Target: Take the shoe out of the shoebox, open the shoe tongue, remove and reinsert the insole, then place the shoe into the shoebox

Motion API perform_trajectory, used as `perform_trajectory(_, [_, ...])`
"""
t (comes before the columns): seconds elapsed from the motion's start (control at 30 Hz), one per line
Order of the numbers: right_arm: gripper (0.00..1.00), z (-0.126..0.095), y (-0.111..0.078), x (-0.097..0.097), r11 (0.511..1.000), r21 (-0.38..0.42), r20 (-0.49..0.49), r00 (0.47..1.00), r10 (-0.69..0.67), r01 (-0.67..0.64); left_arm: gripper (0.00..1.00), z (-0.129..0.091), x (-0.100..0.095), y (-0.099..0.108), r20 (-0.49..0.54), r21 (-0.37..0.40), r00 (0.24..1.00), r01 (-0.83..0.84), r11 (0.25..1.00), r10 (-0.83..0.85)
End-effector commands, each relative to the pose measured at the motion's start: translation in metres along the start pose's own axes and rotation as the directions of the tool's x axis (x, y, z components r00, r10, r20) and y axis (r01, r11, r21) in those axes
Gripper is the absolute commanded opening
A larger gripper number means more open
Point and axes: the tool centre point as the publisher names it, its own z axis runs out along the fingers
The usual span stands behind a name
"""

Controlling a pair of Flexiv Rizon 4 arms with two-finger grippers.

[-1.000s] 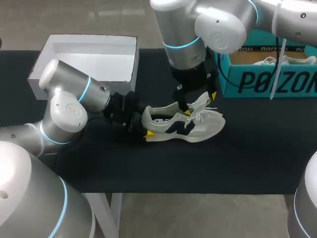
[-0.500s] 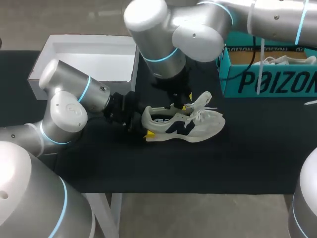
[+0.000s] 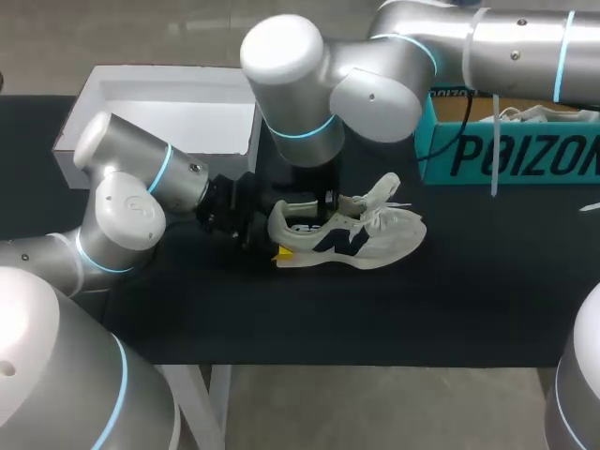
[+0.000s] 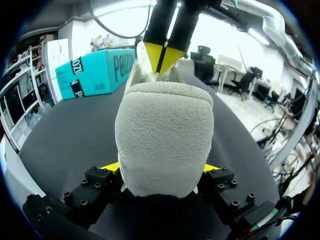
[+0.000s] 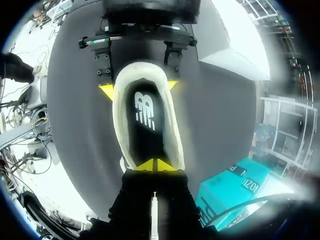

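Note:
A white and navy shoe (image 3: 375,239) stands upright on the black table, heel toward my left arm. My left gripper (image 3: 279,236) is shut on the heel (image 4: 165,135), one yellow tip on each side. My right gripper (image 3: 328,199) reaches down into the shoe's opening with its tips shut together. In the right wrist view the right gripper (image 5: 154,165) sits at the toe end of the black insole (image 5: 147,125); whether it pinches the insole I cannot tell. The tongue and laces (image 3: 384,192) are pulled up. The teal shoebox (image 3: 506,155) stands at the back right.
A white box lid (image 3: 94,89) lies open at the back left, behind my left arm. A second white shoe (image 3: 534,114) rests inside the teal shoebox. Bare black table stretches in front of the shoe to the near edge.
My right gripper swung left from beside the tongue into the shoe's opening and went from open to shut. The left gripper and the shoe have stayed put.

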Motion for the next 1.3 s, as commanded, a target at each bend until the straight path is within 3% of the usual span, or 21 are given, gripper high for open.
perform_trajectory(0.03, [0.0, 0.018, 0.002, 0.001, 1.0, -0.005, -0.017, 1.0, -0.011, 0.011, 0.0, 0.002, 0.001, 0.001, 0.001, 0.001, 1.0, -0.001, 1.0, 0.001])
perform_trajectory(0.57, [0.0, 0.047, 0.012, -0.006, 1.0, -0.021, -0.064, 0.998, 0.002, -0.004, 0.0, 0.002, 0.001, 0.001, 0.001, 0.001, 1.0, -0.001, 1.0, 0.001])
perform_trajectory(0.8, [0.0, 0.05, 0.013, -0.007, 0.999, -0.037, -0.012, 1.0, 0.01, -0.01, 0.0, 0.002, 0.001, 0.001, 0.001, 0.001, 1.0, -0.001, 1.0, 0.001])
perform_trajectory(0.9, [0.17, 0.053, 0.014, -0.009, 0.999, -0.038, -0.014, 1.0, 0.013, -0.014, 0.0, 0.002, 0.001, 0.001, 0.001, 0.001, 1.0, -0.001, 1.0, 0.001])
perform_trajectory(1.07, [0.17, 0.054, 0.014, -0.01, 0.999, -0.036, -0.027, 1.0, 0.008, -0.009, 0.0, 0.002, 0.001, 0.001, 0.001, 0.001, 1.0, -0.001, 1.0, 0.001])
perform_trajectory(1.17, [0.24, 0.056, 0.012, -0.01, 0.999, -0.045, -0.036, 0.999, 0.008, -0.01, 0.0, 0.002, 0.001, 0.001, 0.001, 0.001, 1.0, -0.001, 1.0, 0.001])
perform_trajectory(1.3, [0.25, 0.064, 0.013, -0.011, 0.998, -0.067, -0.055, 0.998, 0.009, -0.013, 0.0, 0.002, 0.001, 0.001, 0.001, 0.001, 1.0, -0.001, 1.0, 0.001])
